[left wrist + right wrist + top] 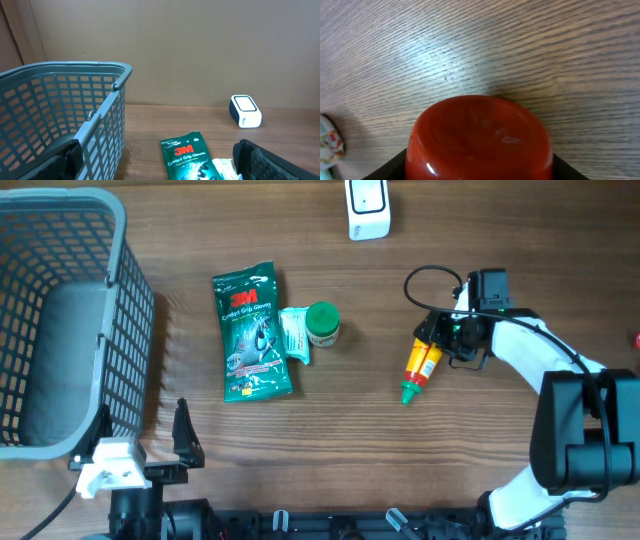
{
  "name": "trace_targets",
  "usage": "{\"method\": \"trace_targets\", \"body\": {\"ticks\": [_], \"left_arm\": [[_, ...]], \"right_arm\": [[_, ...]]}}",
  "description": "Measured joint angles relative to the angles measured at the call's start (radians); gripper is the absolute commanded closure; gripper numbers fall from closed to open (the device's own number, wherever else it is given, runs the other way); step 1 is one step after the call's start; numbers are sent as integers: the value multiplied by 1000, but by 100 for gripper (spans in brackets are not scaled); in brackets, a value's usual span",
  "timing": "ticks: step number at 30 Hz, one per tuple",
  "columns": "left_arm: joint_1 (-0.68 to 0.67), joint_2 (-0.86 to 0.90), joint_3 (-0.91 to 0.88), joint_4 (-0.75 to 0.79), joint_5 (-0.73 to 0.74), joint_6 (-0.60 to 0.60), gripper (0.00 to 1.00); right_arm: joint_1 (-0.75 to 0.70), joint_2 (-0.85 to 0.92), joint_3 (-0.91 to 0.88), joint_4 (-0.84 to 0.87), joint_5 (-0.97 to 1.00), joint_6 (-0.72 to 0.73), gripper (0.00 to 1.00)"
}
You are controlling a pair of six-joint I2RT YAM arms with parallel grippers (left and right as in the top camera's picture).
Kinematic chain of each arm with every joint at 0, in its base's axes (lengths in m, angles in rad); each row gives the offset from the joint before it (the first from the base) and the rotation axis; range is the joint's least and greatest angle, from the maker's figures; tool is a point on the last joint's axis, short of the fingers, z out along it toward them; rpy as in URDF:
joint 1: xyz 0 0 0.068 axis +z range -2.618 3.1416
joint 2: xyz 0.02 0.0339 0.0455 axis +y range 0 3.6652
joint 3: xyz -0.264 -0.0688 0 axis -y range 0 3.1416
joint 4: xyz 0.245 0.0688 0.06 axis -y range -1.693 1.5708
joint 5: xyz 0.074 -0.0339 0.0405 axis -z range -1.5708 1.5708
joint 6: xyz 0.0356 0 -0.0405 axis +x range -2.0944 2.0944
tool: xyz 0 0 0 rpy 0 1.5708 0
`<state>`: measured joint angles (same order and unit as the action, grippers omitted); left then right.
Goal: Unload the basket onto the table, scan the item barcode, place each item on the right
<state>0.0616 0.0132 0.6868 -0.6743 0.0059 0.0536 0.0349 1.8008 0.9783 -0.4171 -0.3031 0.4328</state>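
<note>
one bottle (pixel 420 368) lies at centre right, our right tool (pixel 437 342) astride its base, likely to lift it toward the scanner (pixel 367 208), clamped or not we cannot tell, while our left tool (pixel 143 445) gapes apart.

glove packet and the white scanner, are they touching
Apart. The overhead view shows a stretch of bare wood between the glove packet and the white scanner.

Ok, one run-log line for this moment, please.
right gripper: straddling bottle base, grip unconfirmed | left gripper: open | scanner: untouched
</note>
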Motion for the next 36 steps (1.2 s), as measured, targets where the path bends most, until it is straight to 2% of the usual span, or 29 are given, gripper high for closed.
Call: {"method": "trace_targets", "body": {"ticks": [4, 7, 12, 13, 15, 18, 21, 27, 30, 36], "left_arm": [[0, 0, 0, 0, 0, 0, 0], [0, 0, 0, 0, 0, 0, 0], [0, 0, 0, 0, 0, 0, 0], [0, 0, 0, 0, 0, 0, 0], [0, 0, 0, 0, 0, 0, 0], [0, 0, 0, 0, 0, 0, 0], [0, 0, 0, 0, 0, 0, 0], [0, 0, 0, 0, 0, 0, 0], [0, 0, 0, 0, 0, 0, 0], [0, 0, 0, 0, 0, 0, 0]], "right_arm": [[2, 1, 0, 12, 0, 95, 62], [2, 2, 3, 9, 4, 181, 56], [6, 2, 18, -90, -5, 494, 55], [6, 2, 18, -96, -19, 557, 51], [6, 2, 13, -106, -60, 678, 31], [6, -2, 5, -141, -101, 792, 27], [9, -51, -13, -177, -109, 845, 24], [9, -229, -14, -261, -108, 888, 1], [9, -294, -14, -306, -109, 860, 1], [9, -326, -16, -201, -124, 508, 1]]}}
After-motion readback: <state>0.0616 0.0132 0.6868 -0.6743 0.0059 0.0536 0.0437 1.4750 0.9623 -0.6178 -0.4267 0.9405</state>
